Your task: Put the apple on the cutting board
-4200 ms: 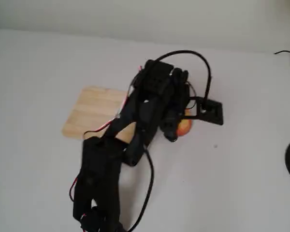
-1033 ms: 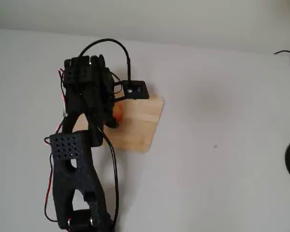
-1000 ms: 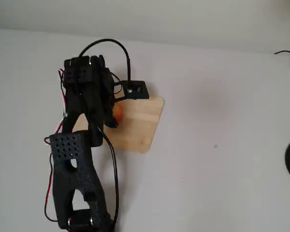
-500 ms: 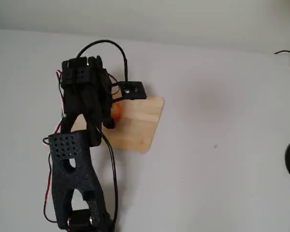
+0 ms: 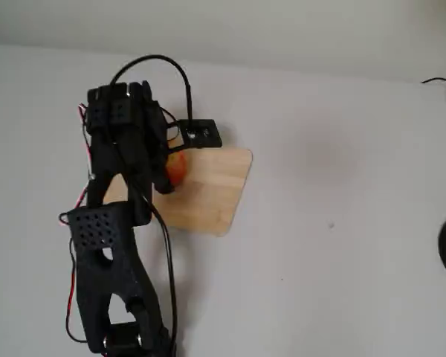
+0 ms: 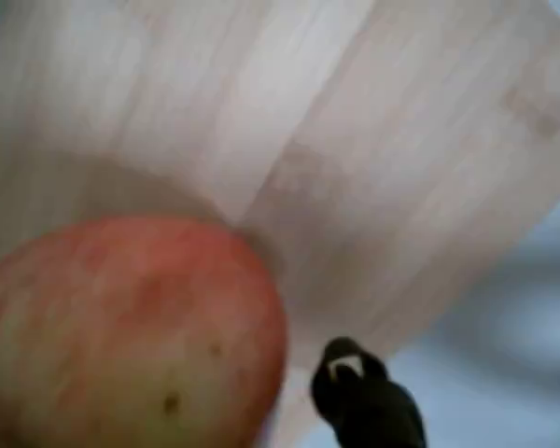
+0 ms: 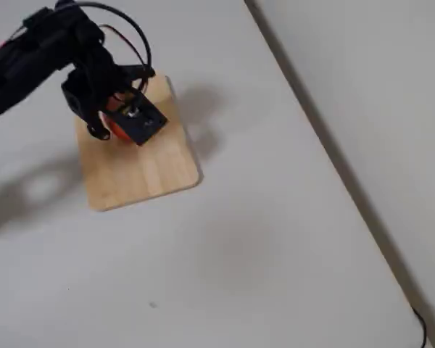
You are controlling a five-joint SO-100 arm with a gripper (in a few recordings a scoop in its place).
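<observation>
Soft even light, blurry wrist view

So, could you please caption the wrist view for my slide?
Red apple close up over the wooden cutting board.

1. The cutting board (image 5: 208, 197) is pale, unvarnished-looking wood, matt, with lengthwise plank stripes plain in the wrist view (image 6: 383, 159).
2. The apple (image 6: 121, 336) has smooth red skin, faintly sheened, with small dark speckles and a yellow-green blush.
3. The gripper (image 7: 105, 119) and the arm (image 5: 108, 253) look like black matt plastic; one arm link is perforated with round holes.
4. The worktop (image 5: 342, 223) is a smooth, matt, off-white surface.
5. Thin black cables (image 5: 160, 63) look rubbery and slightly glossy.
</observation>
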